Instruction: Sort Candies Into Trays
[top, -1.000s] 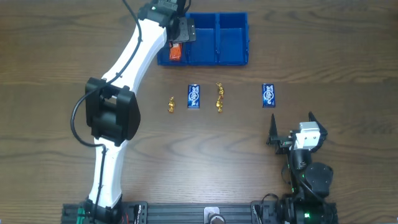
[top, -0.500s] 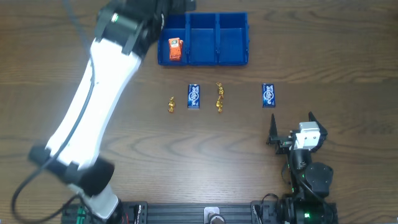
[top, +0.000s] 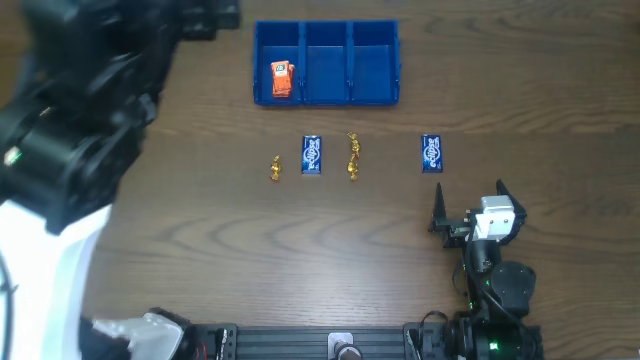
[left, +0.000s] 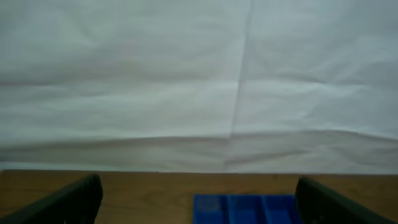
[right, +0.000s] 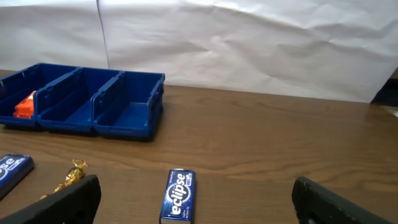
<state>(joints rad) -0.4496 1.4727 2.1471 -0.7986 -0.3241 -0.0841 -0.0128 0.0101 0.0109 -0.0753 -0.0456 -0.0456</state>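
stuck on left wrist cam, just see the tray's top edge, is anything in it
observer: two orange candies, in the blue tray's left compartment; the other two are empty.
operator: what needs sorting
observer: a row on the arms' side of the tray: left blue pack, right blue pack, gold candies.
operator: right arm?
observer: right gripper is open, holding nothing, just short of the right blue pack.

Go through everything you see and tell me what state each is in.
Blue tray: left compartment holds two candies, other two empty.
Orange candies: in the tray's left compartment.
Blue packs: flat on table, outside tray.
Gold candies: loose on table.
Left gripper: open, empty.
Right gripper: open, empty.
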